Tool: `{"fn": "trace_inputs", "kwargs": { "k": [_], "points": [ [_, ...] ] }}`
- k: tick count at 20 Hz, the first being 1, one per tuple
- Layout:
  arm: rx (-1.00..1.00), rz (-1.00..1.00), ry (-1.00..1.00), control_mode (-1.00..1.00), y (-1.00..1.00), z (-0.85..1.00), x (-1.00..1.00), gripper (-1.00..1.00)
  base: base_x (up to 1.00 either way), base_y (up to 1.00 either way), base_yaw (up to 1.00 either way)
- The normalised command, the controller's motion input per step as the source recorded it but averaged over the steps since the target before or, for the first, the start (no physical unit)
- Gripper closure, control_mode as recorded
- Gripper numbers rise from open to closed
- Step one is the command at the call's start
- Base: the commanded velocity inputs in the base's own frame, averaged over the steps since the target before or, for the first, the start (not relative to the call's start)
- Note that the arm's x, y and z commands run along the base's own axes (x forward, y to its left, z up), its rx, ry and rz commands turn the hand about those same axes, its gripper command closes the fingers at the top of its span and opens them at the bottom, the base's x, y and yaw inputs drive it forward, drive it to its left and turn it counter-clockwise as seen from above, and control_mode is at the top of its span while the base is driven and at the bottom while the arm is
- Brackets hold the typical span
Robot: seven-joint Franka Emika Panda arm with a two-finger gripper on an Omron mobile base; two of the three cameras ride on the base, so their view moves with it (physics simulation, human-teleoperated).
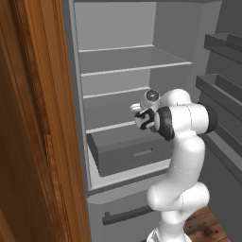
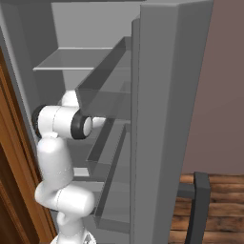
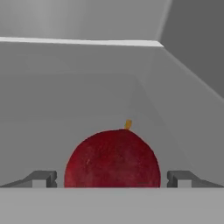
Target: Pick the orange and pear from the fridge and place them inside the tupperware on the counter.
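Pear [image 3: 112, 158]: you see a dark red, roundish fruit with faint pale flecks and a small orange stub at its top; it sits on a pale grey fridge shelf, close in front of the hand camera.
Gripper [image 3: 112, 178]: your two fingertips [image 3: 41, 178] stand spread, one on each side of the pear, a narrow gap on each side; not pinching it.
Fridge [image 1: 127, 61]: open, grey inside, shelves bare above; a grey drawer [image 1: 130, 152] stands pulled out below the arm's reach.
Door racks [image 2: 107, 143]: grey, seen edge-on in the right base view.
Writing: no labels or brands that you can read.
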Motion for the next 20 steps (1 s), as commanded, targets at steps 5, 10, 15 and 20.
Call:
{"fn": "trace_inputs", "kwargs": {
  "k": [5, 10, 15, 20],
  "points": [
    [0.0, 0.0, 0.02, -1.0, 0.0, -0.22, 0.42, -1.0, 0.0, 0.0, 0.0],
    [0.0, 0.0, 0.04, -1.0, -0.06, -0.28, 0.34, -1.0, 0.0, 0.0, 0.0],
    [0.0, -0.01, 0.1, -1.0, -0.07, -0.41, 0.09, 1.0, 0.0, 0.0, 0.0],
    [0.0, -0.03, 0.17, -1.0, -0.04, -0.51, -0.28, 1.0, 0.0, 0.0, 0.0]
  ]
}}
